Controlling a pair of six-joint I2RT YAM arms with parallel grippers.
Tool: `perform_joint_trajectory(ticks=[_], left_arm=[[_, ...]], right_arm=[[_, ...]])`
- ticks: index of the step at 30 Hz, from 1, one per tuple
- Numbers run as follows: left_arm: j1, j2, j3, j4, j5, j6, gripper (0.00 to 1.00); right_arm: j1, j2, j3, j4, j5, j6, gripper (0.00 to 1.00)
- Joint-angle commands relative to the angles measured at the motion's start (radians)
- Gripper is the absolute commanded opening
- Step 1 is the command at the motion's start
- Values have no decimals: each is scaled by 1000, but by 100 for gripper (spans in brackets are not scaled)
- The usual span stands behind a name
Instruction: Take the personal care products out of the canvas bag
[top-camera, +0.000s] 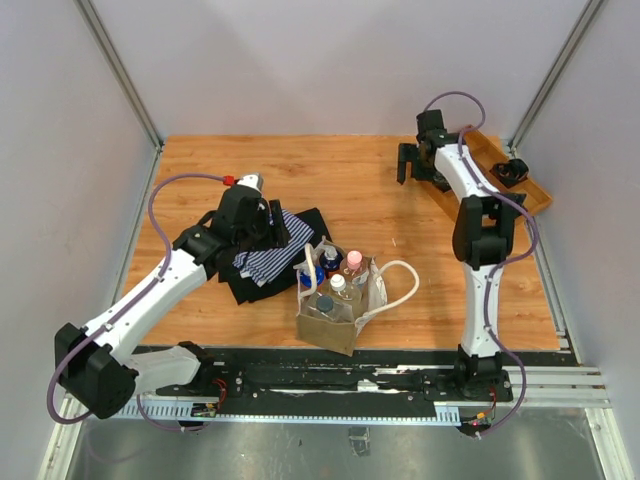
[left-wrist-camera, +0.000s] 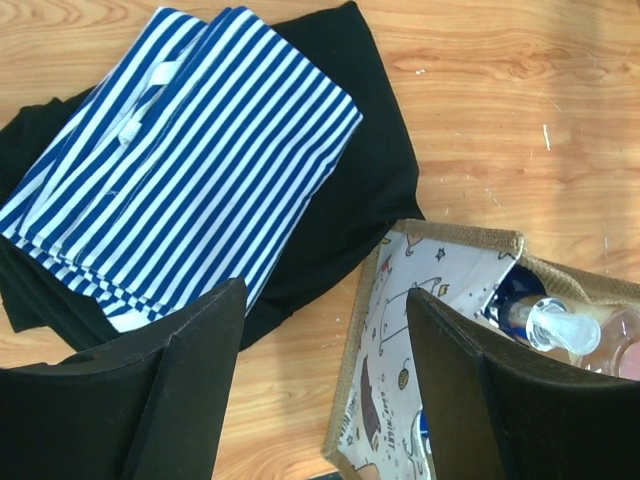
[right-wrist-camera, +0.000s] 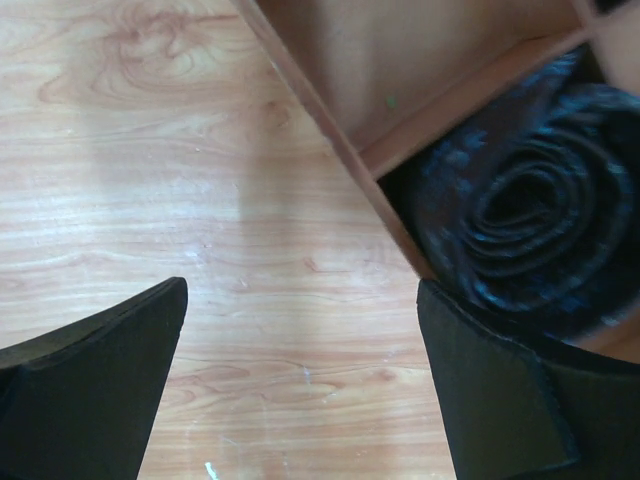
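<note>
Clearly nothing is lifted yet. The personal care products (top-camera: 338, 284) all sit inside the canvas bag (top-camera: 325, 330), centre, near the arm bases. Bottles are upright, caps up, long axis vertical; the pink-capped bottle (top-camera: 354, 262) stands at the far side. The left gripper (left-wrist-camera: 325, 290) has its jaws wide apart and empty, and hovers over the striped clothing (left-wrist-camera: 200, 160) and black clothing (left-wrist-camera: 375, 150), just beside the bag. The bag lies to its right and toward the bases; the wrist view catches a clear bottle (left-wrist-camera: 560, 325) at lower right. The right gripper (right-wrist-camera: 302, 288) is also spread and empty, well apart at the wooden tray (right-wrist-camera: 330, 110) by a dark coiled bundle (right-wrist-camera: 530, 210). The left arm is nearer. Judgement: shift right, then descend from above onto a cap.
</note>
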Motion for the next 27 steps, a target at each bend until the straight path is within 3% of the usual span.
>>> perform_joint_trajectory(ticks=[1, 6, 14, 17, 22, 27], left_arm=[[4, -1, -14, 21, -64, 4, 72], [4, 55, -50, 42, -110, -8, 73], [4, 245, -64, 99, -181, -9, 74], [9, 318, -62, 153, -187, -18, 65], [44, 496, 5, 119, -163, -67, 63], [232, 622, 2, 175, -9, -148, 66]], right_arm=[[17, -253, -239, 336, 76, -122, 98], [124, -485, -425, 351, -9, -163, 98], [296, -872, -755, 347, 25, -143, 98], [335, -987, -826, 342, 47, -140, 98], [340, -1124, -862, 302, 75, -133, 98], [341, -1194, -866, 242, 45, -99, 98]])
